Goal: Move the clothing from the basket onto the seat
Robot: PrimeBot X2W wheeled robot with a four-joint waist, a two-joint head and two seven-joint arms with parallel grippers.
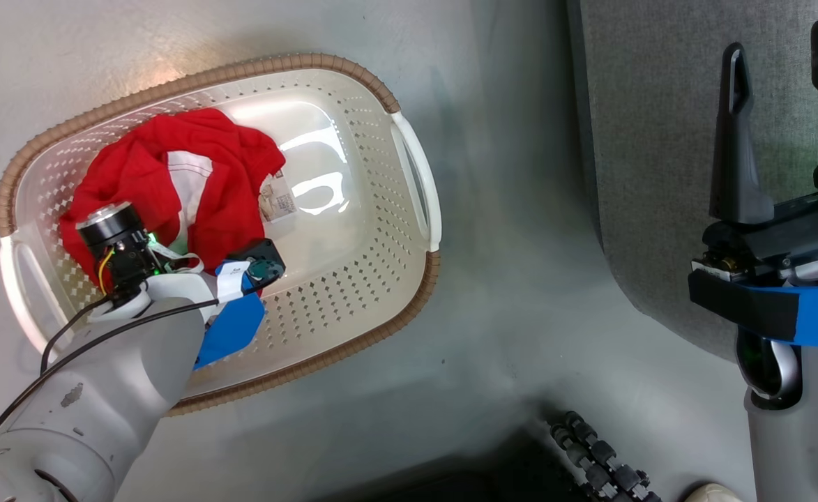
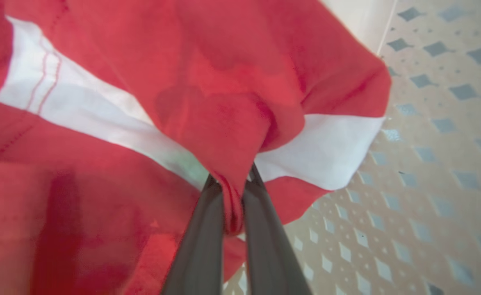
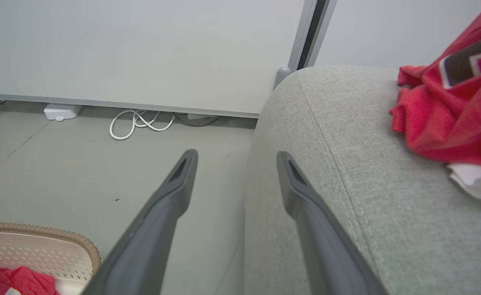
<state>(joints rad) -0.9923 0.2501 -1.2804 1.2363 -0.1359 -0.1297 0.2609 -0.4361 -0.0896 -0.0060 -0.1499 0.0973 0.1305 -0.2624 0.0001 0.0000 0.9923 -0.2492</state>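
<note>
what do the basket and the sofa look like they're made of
The basket looks like glossy cream plastic: glare on its floor, neat punched holes. The sofa looks like matte grey woven upholstery fabric: visible weave, a stitched seam.

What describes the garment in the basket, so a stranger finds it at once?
Beside the grey sofa stands a cream basket. In it lies a red garment with a white stripe, pinched by the left gripper; the other garment lies free on the sofa.
</note>
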